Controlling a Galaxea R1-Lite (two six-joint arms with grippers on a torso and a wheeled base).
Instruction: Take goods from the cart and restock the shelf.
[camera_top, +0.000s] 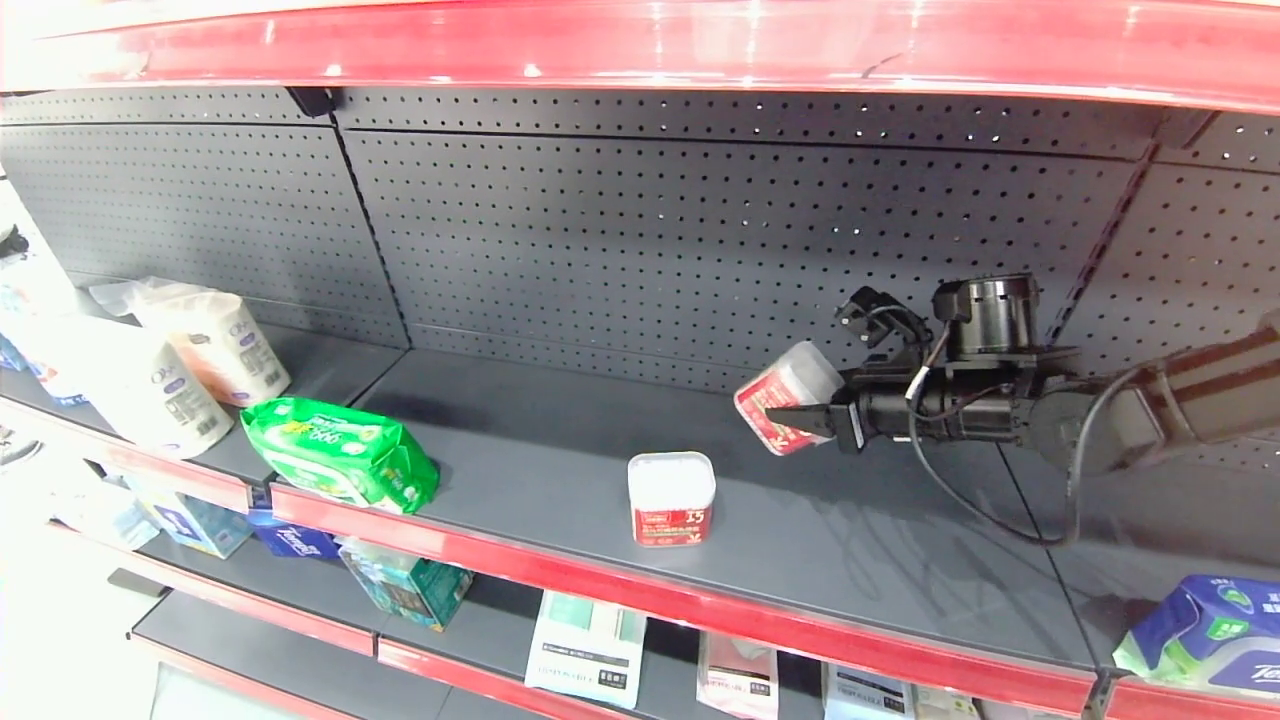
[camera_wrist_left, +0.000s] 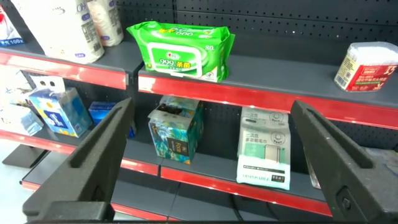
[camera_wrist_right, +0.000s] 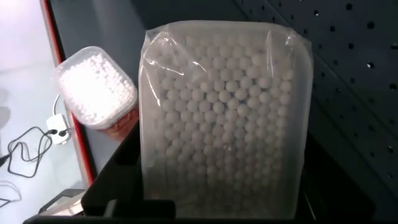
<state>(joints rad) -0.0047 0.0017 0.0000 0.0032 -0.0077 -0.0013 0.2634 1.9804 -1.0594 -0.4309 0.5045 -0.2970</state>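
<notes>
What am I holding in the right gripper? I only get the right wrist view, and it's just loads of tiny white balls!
Observer: In the head view, the right gripper is shut on a held tub with a red label. The tub is tilted, up above the shelf.
Operator: Is the other tub I can see standing up?
Observer: Yes. The second tub stands upright on that shelf near its red front edge, apart from yours.
Operator: And my left gripper?
Observer: The left gripper is open and empty. A green wipes pack lies on the shelf ahead of it.
</notes>
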